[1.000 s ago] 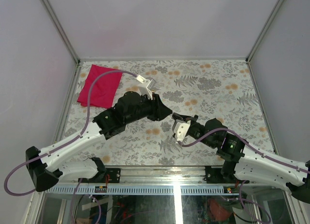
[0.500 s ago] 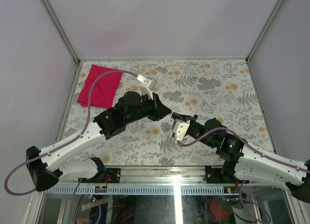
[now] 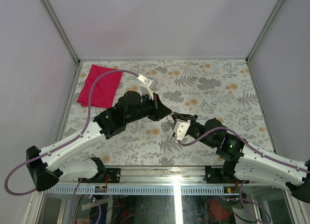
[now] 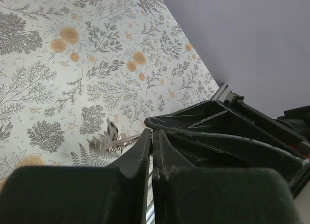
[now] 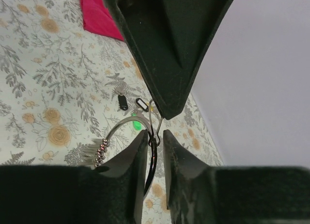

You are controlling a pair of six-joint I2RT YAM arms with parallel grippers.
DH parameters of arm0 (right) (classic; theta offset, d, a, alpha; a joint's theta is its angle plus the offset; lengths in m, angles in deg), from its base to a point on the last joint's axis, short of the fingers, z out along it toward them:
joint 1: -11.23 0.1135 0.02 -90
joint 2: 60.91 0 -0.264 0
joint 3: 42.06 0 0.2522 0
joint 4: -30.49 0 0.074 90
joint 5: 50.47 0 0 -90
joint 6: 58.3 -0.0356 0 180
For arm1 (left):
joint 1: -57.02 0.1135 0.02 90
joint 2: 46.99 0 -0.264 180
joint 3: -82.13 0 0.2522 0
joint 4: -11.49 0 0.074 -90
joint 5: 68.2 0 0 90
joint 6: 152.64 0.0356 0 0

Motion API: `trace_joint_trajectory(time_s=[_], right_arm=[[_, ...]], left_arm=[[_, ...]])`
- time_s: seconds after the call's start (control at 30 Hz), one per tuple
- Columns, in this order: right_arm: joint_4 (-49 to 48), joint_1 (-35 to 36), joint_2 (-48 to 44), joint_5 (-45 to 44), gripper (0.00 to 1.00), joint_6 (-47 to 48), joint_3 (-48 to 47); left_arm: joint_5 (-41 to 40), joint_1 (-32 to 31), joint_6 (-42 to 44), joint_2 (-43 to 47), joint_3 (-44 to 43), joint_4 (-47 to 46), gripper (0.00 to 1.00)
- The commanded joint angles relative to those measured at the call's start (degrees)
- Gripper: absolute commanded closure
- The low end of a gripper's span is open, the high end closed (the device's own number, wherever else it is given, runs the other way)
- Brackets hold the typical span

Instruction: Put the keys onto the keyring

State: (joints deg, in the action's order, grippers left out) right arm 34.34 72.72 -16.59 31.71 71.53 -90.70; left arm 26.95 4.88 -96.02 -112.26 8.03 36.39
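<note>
The keyring (image 5: 117, 130), a thin silver wire ring with a row of small silvery loops (image 5: 100, 153), hangs high above the table between both grippers. My left gripper (image 5: 166, 115) (image 4: 151, 133) is shut on a thin wire loop attached to the ring. Just below it, my right gripper (image 5: 155, 135) has its jaws a little apart; the ring's wire runs through the gap, against one finger. Two keys with black heads (image 5: 123, 102) (image 5: 141, 104) lie on the table beyond. In the top view the two grippers (image 3: 169, 111) (image 3: 174, 118) meet tip to tip at mid-table.
A tiny bright green piece (image 5: 137, 123) lies on the floral table cover (image 3: 218, 88) near the keys. A red cloth (image 3: 99, 86) lies at the back left. Metal frame posts and grey walls enclose the table.
My left gripper has closed onto the ring's wire loop. My right gripper's jaws have parted slightly. Both arms stay almost where they were.
</note>
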Motion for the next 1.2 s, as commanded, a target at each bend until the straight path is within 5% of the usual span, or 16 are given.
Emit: trace_joint_trajectory(time_s=[0.0,0.37,1.17], right_arm=[[-3.72,-0.1,-2.16,2.87,0.71,-2.78,-2.97],[-5.65,-0.15,-4.39,7.15,0.54,-12.81,-1.51],[-9.86,-0.15,-2.63,8.34,0.64,-14.04,0.14]], left_arm=[[2.34,-0.42,3.86,1.0,-3.03,-1.9,1.0],[5.38,-0.42,13.51,1.72,-7.32,4.66,1.0],[10.31,-0.42,17.71,2.65,-8.86,6.75,1.0]])
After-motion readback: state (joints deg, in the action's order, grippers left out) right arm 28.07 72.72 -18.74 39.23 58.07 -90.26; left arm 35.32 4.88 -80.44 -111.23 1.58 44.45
